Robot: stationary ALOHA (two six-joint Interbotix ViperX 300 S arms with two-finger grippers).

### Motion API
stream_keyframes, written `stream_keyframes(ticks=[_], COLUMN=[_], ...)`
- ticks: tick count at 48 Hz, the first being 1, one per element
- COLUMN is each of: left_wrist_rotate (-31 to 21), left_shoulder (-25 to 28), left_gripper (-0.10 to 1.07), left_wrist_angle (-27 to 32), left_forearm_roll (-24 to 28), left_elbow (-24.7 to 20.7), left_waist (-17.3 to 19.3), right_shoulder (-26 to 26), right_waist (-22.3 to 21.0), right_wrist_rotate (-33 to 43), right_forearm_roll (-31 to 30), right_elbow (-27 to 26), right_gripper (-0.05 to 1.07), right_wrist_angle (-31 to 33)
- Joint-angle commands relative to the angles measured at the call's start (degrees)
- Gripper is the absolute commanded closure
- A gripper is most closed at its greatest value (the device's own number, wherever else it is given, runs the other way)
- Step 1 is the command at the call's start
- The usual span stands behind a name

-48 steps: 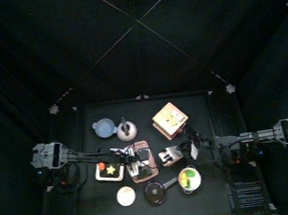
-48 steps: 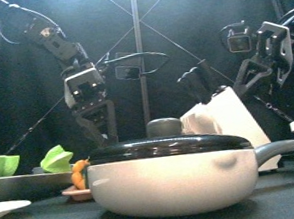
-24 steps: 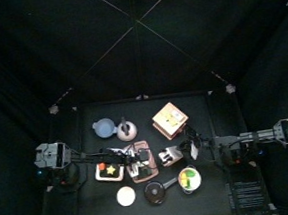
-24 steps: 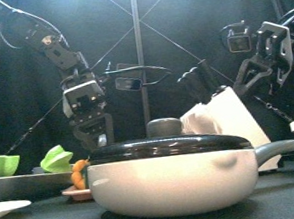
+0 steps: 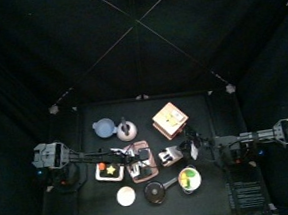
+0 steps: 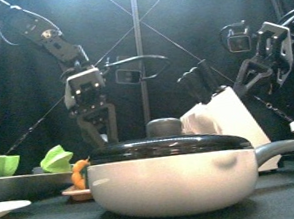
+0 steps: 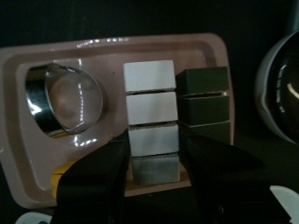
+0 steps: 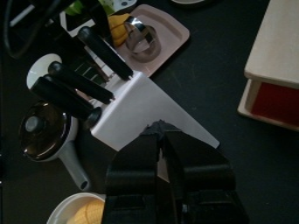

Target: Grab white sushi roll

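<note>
In the left wrist view a pinkish tray (image 7: 70, 52) holds a column of white sushi roll pieces (image 7: 149, 107) beside a column of dark pieces (image 7: 202, 96). My left gripper (image 7: 155, 171) stands over the near end of the white column, its jaws open on both sides of the end white piece (image 7: 155, 168). In the front view the left gripper (image 6: 96, 128) hangs behind the pot, a little above the tray. My right gripper (image 8: 159, 131) is shut and empty, above a white knife block (image 8: 146, 109).
A white pot with a dark lid (image 6: 170, 169) fills the front view's foreground. A round metal ring (image 7: 61, 98) sits on the tray beside the rolls. A red and cream box (image 8: 274, 79) lies near the right arm. Green leaves (image 6: 9, 164) lie at the left.
The left gripper dipped toward the tray half a second ago and has since risen again. The right arm has not moved.
</note>
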Motion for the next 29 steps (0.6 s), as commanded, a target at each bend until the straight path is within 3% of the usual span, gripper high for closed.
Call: stream_keyframes(ticks=[1, 29], left_wrist_rotate=[0.1, 0.1], left_shoulder=[-3.5, -12.7], left_gripper=[0.38, 0.38], left_wrist_angle=[-1.0, -9.5], left_forearm_roll=[0.4, 1.2], left_elbow=[-1.3, 3.8], left_waist=[0.1, -0.8], right_shoulder=[-0.2, -4.8], right_waist=[-0.1, 0.4], right_wrist_rotate=[-0.3, -0.4], right_forearm_roll=[-0.1, -4.4], right_elbow=[-0.6, -3.2], right_gripper=[0.61, 0.61], right_wrist_angle=[-0.3, 0.1])
